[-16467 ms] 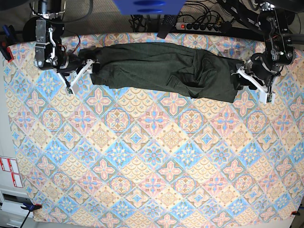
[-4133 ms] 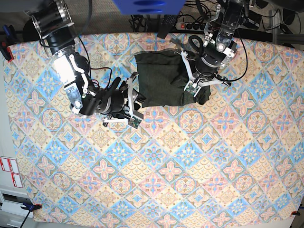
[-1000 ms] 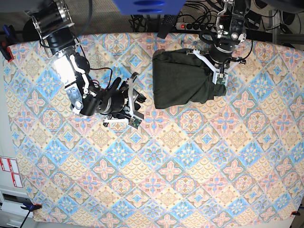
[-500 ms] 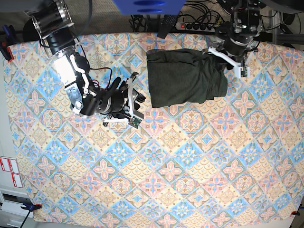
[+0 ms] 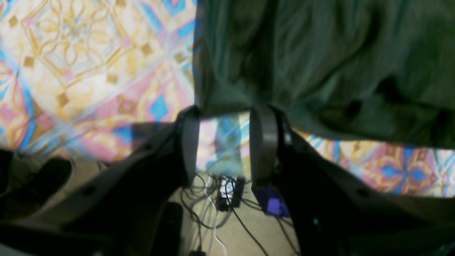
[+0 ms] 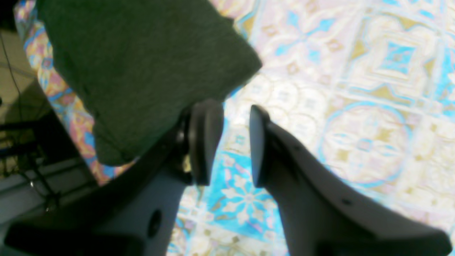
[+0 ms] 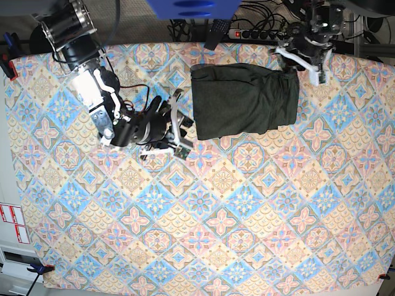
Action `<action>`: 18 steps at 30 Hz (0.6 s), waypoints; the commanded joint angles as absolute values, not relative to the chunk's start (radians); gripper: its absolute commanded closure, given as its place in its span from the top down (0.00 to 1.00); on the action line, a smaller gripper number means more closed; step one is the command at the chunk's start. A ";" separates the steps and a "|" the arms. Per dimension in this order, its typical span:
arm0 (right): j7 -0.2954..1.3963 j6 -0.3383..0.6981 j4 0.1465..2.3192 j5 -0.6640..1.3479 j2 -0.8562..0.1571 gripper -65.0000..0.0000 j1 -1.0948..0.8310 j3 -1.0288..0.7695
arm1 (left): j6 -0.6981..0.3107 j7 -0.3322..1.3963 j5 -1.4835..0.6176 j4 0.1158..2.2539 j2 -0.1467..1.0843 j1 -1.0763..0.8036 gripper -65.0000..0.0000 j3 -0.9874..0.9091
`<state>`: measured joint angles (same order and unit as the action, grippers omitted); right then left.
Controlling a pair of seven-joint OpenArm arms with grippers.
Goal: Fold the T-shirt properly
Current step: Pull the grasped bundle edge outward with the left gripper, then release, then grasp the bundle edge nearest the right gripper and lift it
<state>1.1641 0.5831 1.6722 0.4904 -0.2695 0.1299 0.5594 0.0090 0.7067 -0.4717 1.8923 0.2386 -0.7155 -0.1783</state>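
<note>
left tool (image 5: pixel 224 142) agape, empty | right tool (image 6: pixel 227 142) agape | T-shirt (image 7: pixel 244 102) folded, base view

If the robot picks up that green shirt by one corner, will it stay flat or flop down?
The T-shirt would probably flop: its soft knit already shows wrinkles and sagging folds. It likely won't slide or roll when nudged; it would bunch up instead, since it lies limp on the tablecloth.

A patterned tablecloth (image 7: pixel 203 234) of pink, blue and cream diamond tiles covers the whole table, lit evenly from above. Beyond its far edge a whitish-grey power strip (image 7: pixel 262 34) lies among tangled cables (image 7: pixel 185 28) on grey floor. A blue object (image 7: pixel 191 8) hangs at the top edge. Red-and-white labels (image 7: pixel 13 222) sit at the left margin.
</note>
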 commanded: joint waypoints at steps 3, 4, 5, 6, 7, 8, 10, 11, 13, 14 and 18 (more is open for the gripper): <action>1.144 0.588 1.664 0.503 -0.271 0.26 0.150 0.601 | 0.018 0.688 -0.467 1.913 0.251 -0.722 0.37 -0.231; 1.144 0.588 1.650 0.501 -0.269 0.26 0.154 0.613 | 0.018 0.687 -0.467 1.916 0.251 -0.722 0.37 -0.236; 1.142 0.588 1.639 0.498 -0.268 0.26 0.171 0.627 | 0.018 0.687 -0.467 1.931 0.251 -0.722 0.36 -0.236; 1.142 0.588 1.633 0.486 -0.268 0.26 0.189 0.645 | 0.016 0.687 -0.467 1.946 0.251 -0.722 0.34 -0.231; 1.142 0.588 1.632 0.473 -0.266 0.26 0.203 0.668 | 0.016 0.687 -0.467 1.960 0.251 -0.725 0.32 -0.226; 1.142 0.588 1.630 0.456 -0.257 0.24 0.216 0.694 | 0.012 0.687 -0.467 1.977 0.251 -0.736 0.28 -0.219; 1.142 0.588 1.629 0.421 -0.243 0.19 0.237 0.731 | -0.025 0.687 -0.467 1.992 0.255 -0.743 0.22 -0.174; 1.142 0.588 1.618 0.398 -0.240 0.16 0.252 0.751 | -0.053 0.687 -0.467 1.995 0.259 -0.745 0.19 -0.143; 1.142 0.588 1.587 0.361 -0.226 0.12 0.265 0.788 | -0.082 0.687 -0.460 1.994 0.259 -0.743 0.08 -0.111; 1.142 0.588 1.577 0.343 -0.206 0.11 0.265 0.803 | -0.084 0.687 -0.456 1.992 0.259 -0.742 0.02 -0.104; 1.142 0.588 1.546 0.294 -0.148 0.09 0.265 0.845 | -0.084 0.687 -0.455 1.969 0.254 -0.723 0.00 -0.104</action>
